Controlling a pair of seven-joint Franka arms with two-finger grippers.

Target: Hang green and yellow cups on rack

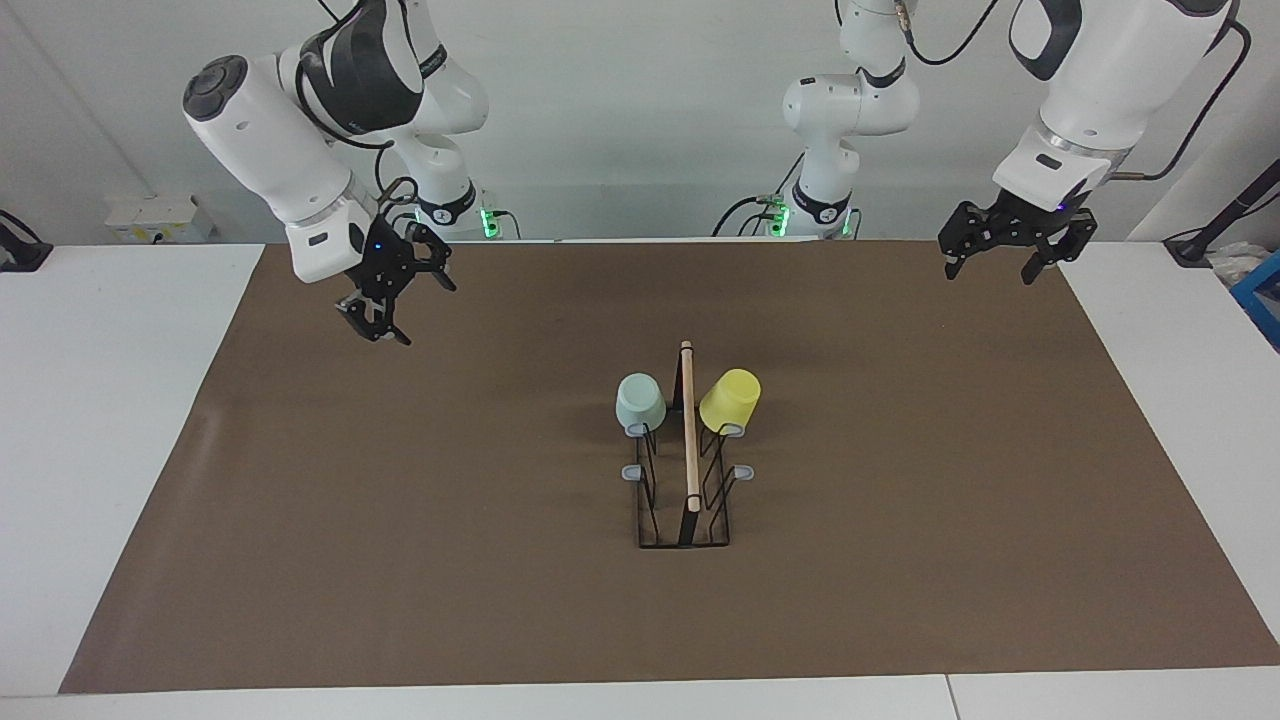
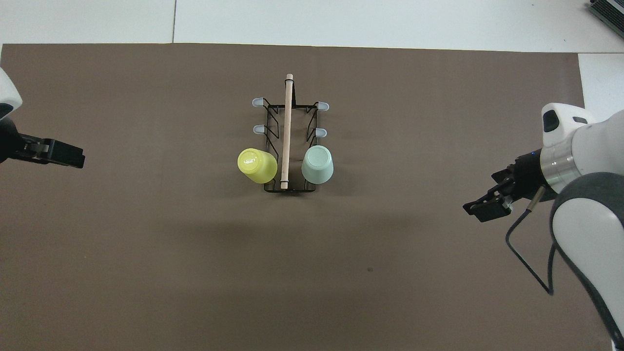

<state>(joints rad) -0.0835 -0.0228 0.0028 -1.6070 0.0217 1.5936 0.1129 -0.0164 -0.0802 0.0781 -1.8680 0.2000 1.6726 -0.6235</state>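
The black wire rack [image 1: 688,440] [image 2: 287,122] with its wooden dowel stands mid-mat. A mint green cup [image 1: 639,402] [image 2: 317,164] hangs upside down on a prong at the rack's robot end, on the right arm's side. A yellow cup [image 1: 730,398] [image 2: 257,165] hangs the same way across the dowel from it. My right gripper [image 1: 400,310] [image 2: 487,207] is open and empty, raised over the mat toward the right arm's end, well clear of the rack. At the left arm's end my left gripper [image 1: 990,272] [image 2: 63,156] waits, open and empty, over the mat's edge.
A brown mat [image 1: 400,550] covers most of the white table [image 1: 100,400]. Several grey-tipped prongs [image 1: 633,472] on the rack carry nothing. A blue object [image 1: 1265,295] sits at the table's edge near the left arm.
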